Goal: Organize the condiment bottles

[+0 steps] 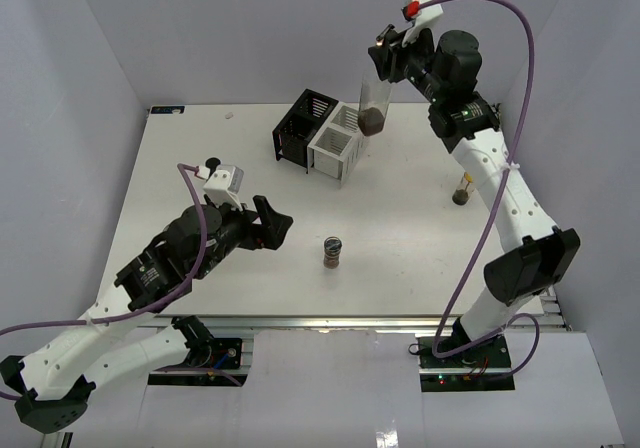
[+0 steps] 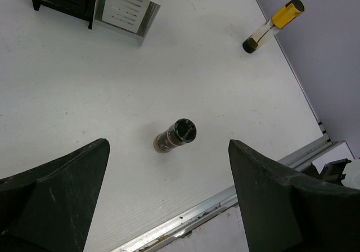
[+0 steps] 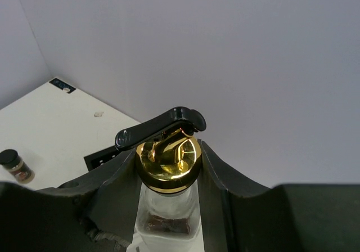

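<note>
Right fingers (image 3: pixel 107 196) clamp clear bottle (image 1: pixel 374 98), brown contents (image 1: pixel 372 120) inside.

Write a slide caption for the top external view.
Right gripper holds the tall bottle over the white rack; open left gripper faces a small jar.

No legible text or numbers anywhere; label on the small jar (image 2: pixel 175 135) too blurred.
</note>
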